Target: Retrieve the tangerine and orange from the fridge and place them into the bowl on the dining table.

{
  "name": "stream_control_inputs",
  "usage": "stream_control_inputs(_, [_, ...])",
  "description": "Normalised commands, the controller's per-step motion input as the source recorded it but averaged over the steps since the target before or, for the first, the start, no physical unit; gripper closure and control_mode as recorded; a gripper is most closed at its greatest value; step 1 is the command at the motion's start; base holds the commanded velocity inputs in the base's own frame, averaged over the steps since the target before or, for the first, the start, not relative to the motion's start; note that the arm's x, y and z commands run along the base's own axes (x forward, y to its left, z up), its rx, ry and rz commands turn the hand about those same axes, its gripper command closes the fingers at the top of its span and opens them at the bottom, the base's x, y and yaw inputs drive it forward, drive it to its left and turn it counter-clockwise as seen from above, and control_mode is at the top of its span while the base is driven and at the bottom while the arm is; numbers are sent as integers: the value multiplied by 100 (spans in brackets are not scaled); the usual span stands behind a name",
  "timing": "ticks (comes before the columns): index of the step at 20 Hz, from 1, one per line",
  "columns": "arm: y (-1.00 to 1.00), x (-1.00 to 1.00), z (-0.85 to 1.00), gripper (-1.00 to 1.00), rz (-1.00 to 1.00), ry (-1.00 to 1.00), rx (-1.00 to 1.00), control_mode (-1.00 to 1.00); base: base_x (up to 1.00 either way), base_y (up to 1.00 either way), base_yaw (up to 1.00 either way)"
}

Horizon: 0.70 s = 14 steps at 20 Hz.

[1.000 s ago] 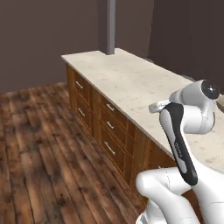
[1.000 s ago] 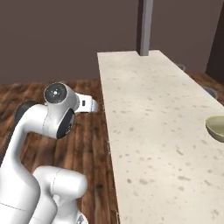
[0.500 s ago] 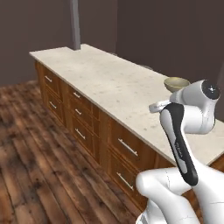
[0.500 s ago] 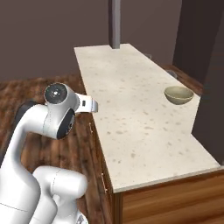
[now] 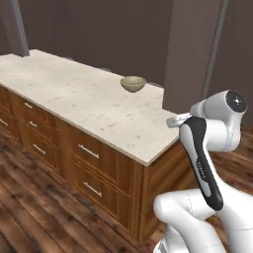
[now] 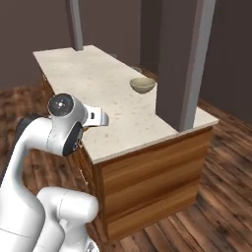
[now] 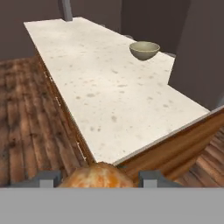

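Note:
In the hand view my gripper (image 7: 98, 178) is shut on an orange-coloured citrus fruit (image 7: 99, 174) between the two finger tips; whether it is the tangerine or the orange I cannot tell. The other fruit and the fridge are out of view. The beige bowl (image 7: 144, 50) stands empty near the far edge of the dining table (image 7: 96, 87), well ahead of the gripper. The bowl (image 5: 133, 83) (image 6: 142, 85) sits toward the table's near end. My arm is folded up beside the corner of the dining table (image 5: 74, 99) (image 6: 93, 74).
A wide grey column (image 6: 182, 64) (image 5: 188, 49) rises right beside the table's end, close to the bowl. A thin grey post (image 6: 75, 24) stands at the far end. Drawers with metal handles (image 5: 89, 150) line the table's wooden base. Plank floor (image 7: 26, 109) lies around.
The whole picture has shifted: the base has driven along and turned, so the table's end and the grey column have come into view and the bowl is now farther off. The arm's pose and grip look unchanged.

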Motion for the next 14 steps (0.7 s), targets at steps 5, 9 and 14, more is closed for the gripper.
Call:
stream_control_inputs(5, [0,0,0,100,0,0,0,100,-4,-28,-55])
stream_control_inputs(9, [0,0,0,100,0,0,0,100,49,-2,-55])
stream_control_inputs(14, [0,0,0,100,0,0,0,100,73,-2,-52])
